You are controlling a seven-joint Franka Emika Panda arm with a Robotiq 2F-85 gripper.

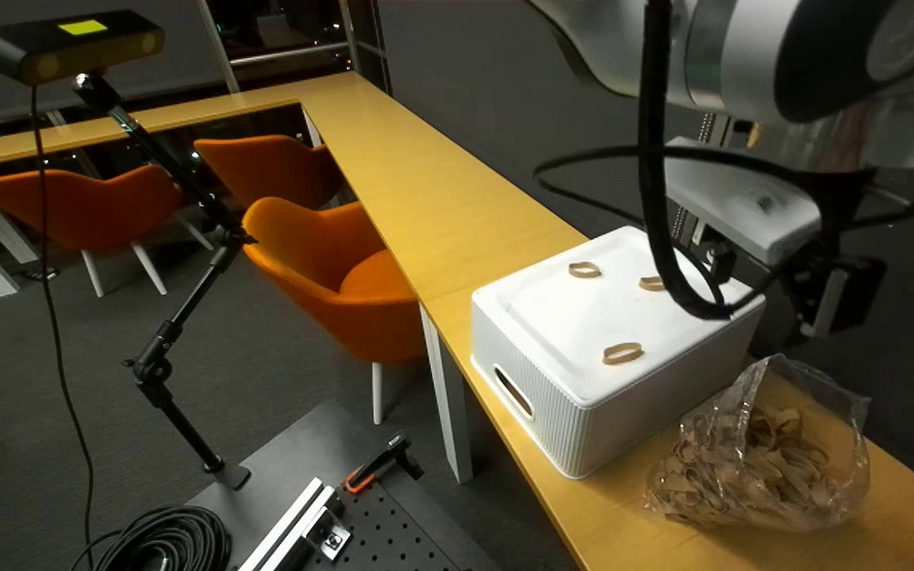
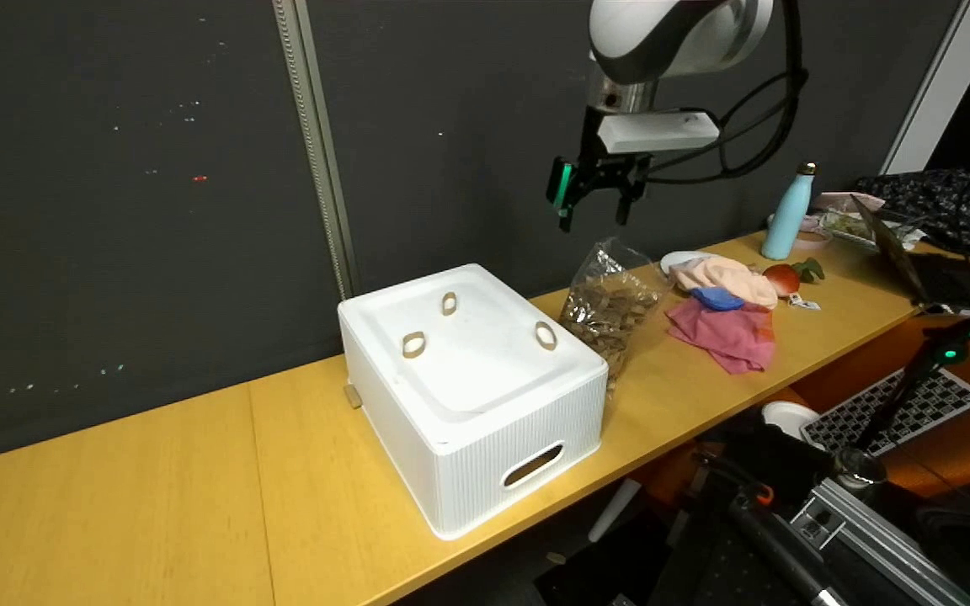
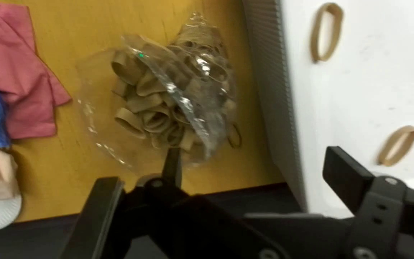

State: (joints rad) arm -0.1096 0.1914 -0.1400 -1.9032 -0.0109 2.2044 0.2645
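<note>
Hovering above a clear bag (image 2: 607, 307) of tan bands (image 3: 144, 103), gripper (image 2: 594, 215) with jaws spread wide apart

The arm (image 1: 746, 47) is smooth white and rounded, with a grey band (image 1: 708, 47) and broad black sections (image 1: 818, 51); its wrist (image 2: 632, 95) is a metallic cylinder, with a pale oblong box (image 2: 660, 132) near it; black cables (image 1: 652, 174), one thick, others thinner and looped; the gripper (image 2: 594, 223) is black and angular, studded with round silver screws (image 3: 390, 181); its fingers (image 3: 347, 180) are blocky; a narrow strip (image 2: 564, 187) on one side shows green.
</note>
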